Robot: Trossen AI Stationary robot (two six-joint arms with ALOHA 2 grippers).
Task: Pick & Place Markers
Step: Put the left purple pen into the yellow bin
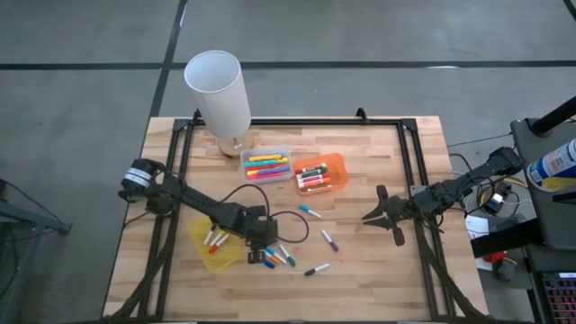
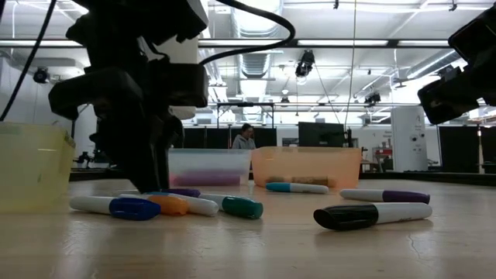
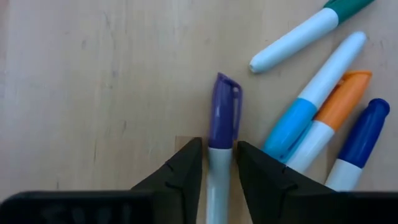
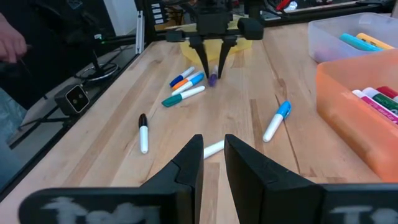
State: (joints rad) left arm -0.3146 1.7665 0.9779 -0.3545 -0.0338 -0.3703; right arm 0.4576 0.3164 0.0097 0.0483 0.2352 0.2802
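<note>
My left gripper (image 1: 261, 253) is down at the table beside the yellow tray (image 1: 209, 255). It is part open around a purple-capped marker (image 3: 221, 124). It also shows in the right wrist view (image 4: 211, 70). Four more markers (image 3: 323, 118) lie right beside it on the wood. Loose markers lie farther right: a black-capped one (image 1: 316, 269), a purple one (image 1: 329, 240) and a blue one (image 1: 310, 211). My right gripper (image 1: 367, 219) hangs over the right half of the table. It is open by a narrow gap and empty. My left gripper has the marker's white barrel (image 3: 217, 163), just behind the purple cap, between its two fingers. The fingers come from above, pointing down, as the right wrist view shows. The cap end (image 4: 212, 79) sticks out past the fingertips, down at the wood.
A clear tray (image 1: 265, 165) and an orange tray (image 1: 321, 173), both holding markers, stand at the far middle. A tall white cylinder (image 1: 219, 90) stands behind them. The yellow tray holds a few markers. A person's hand (image 4: 9, 40) shows beyond the table.
</note>
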